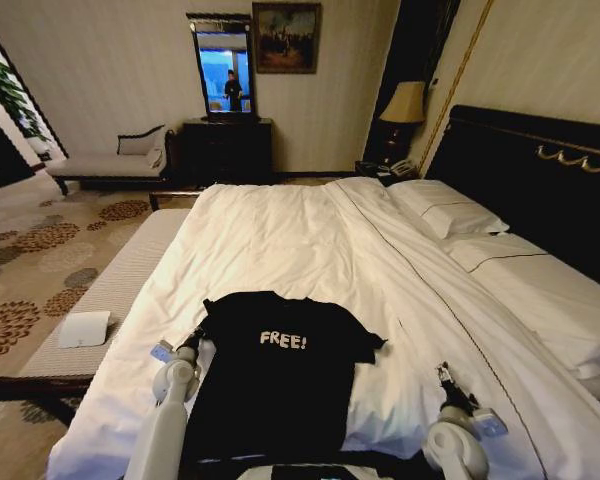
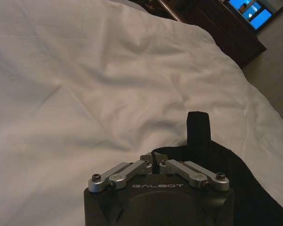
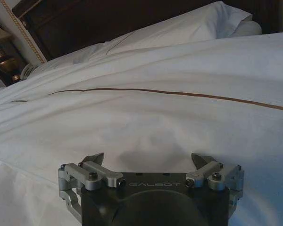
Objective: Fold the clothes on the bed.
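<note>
left gripper point(image 2: 158, 162) pinching T-shirt point(image 1: 280, 375) sleeve | right gripper point(image 3: 148, 162) spread — over bed point(image 1: 380, 260)

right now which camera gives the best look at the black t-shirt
The head view: the whole black t-shirt lies flat on the bed, lettering readable. The left wrist view shows just a dark edge of it pinched in the left gripper. The right wrist view looks over white bedding beyond the open right gripper.

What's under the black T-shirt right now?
The black T-shirt lies flat, "FREE!" up, on the white duvet of the bed. The left gripper is shut on its sleeve edge; the right gripper hovers open over bare duvet. Anything beneath the fabric is hidden.
</note>
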Robot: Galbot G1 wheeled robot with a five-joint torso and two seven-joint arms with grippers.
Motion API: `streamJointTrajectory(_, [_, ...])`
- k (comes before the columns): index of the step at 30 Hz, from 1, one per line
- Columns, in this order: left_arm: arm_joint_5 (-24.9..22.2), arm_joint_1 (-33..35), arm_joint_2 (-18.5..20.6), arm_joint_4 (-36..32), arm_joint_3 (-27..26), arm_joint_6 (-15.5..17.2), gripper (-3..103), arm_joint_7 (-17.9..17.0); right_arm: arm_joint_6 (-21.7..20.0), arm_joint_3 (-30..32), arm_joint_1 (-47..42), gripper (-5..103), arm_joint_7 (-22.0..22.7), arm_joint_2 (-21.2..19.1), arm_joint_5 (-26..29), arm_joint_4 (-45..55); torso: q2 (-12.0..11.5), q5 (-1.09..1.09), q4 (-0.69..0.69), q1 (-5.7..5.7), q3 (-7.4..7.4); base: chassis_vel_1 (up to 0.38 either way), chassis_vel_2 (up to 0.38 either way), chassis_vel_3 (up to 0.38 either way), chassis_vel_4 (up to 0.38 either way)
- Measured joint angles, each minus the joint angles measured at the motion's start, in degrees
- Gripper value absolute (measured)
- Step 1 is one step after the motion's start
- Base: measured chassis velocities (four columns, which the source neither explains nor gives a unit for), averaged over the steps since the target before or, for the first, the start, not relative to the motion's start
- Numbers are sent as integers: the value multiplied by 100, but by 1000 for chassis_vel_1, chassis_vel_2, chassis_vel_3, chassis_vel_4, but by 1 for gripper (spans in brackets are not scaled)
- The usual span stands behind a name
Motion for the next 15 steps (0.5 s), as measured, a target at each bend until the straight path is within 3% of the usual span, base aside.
streamJointTrajectory(6, [-14,198,4,-231,-41,-5,2,24,6,9,-39,100,24,-8,0,29,0,0,-1,0,0,0,0,0,0])
streamJointTrajectory(15, [15,981,-49,-1092,-104,-94,2,23,23,8,-87,100,34,-4,-9,75,0,0,0,0,-1,0,0,0,0])
